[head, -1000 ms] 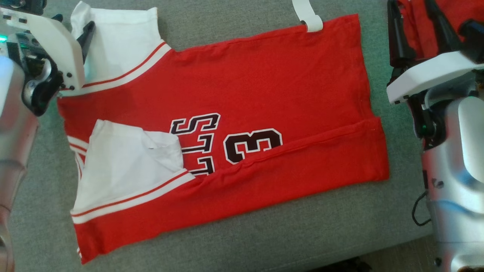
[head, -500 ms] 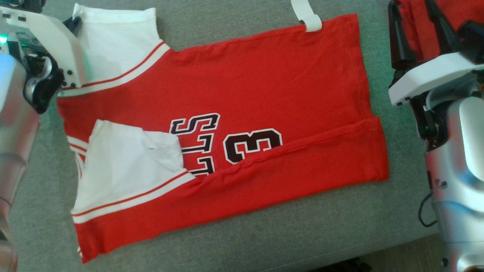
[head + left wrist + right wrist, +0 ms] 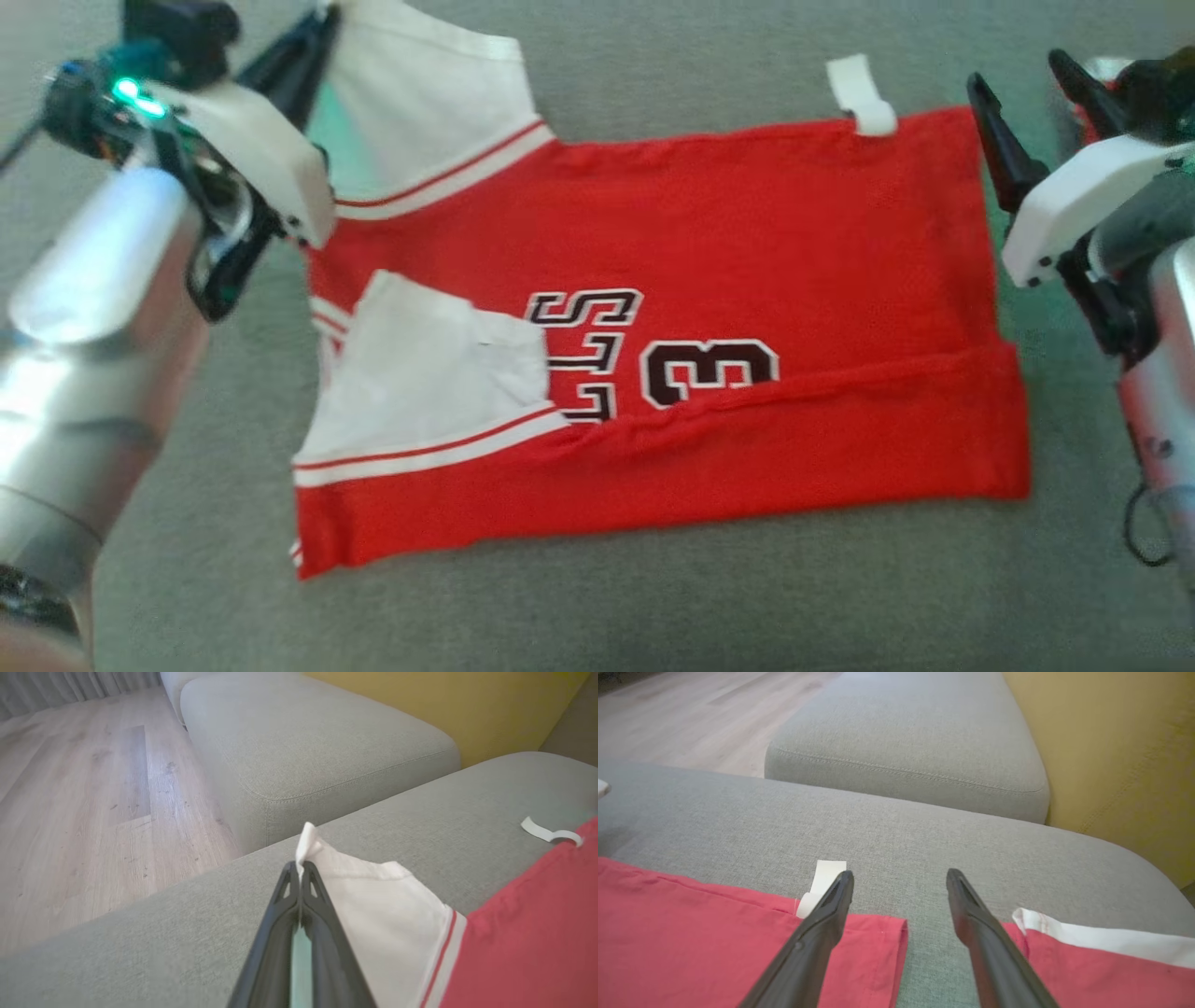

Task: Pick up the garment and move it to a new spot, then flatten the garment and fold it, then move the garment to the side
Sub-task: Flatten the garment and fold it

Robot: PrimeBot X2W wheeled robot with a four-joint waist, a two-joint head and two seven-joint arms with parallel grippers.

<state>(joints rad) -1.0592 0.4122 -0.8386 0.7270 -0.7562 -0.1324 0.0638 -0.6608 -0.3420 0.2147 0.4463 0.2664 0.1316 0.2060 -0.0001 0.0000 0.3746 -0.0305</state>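
Note:
A red garment with white sleeves and dark lettering lies flat on the grey cushion, its near long edge folded over. At the far left corner my left gripper is shut on the edge of the white sleeve. In the left wrist view the left gripper pinches a small peak of that cloth between its fingertips. My right gripper stands open beside the garment's far right corner. In the right wrist view the right gripper hovers over bare cushion with nothing between its fingers, next to a white tag.
A second red cloth with a white band lies just right of my right gripper. A second grey cushion sits beyond the gap. Wooden floor lies to the left, and a yellow backrest rises behind.
My left gripper has gone from open to shut on the white sleeve's edge. The head camera has moved, shifting the whole picture right and turning it a little. The right gripper stays open.

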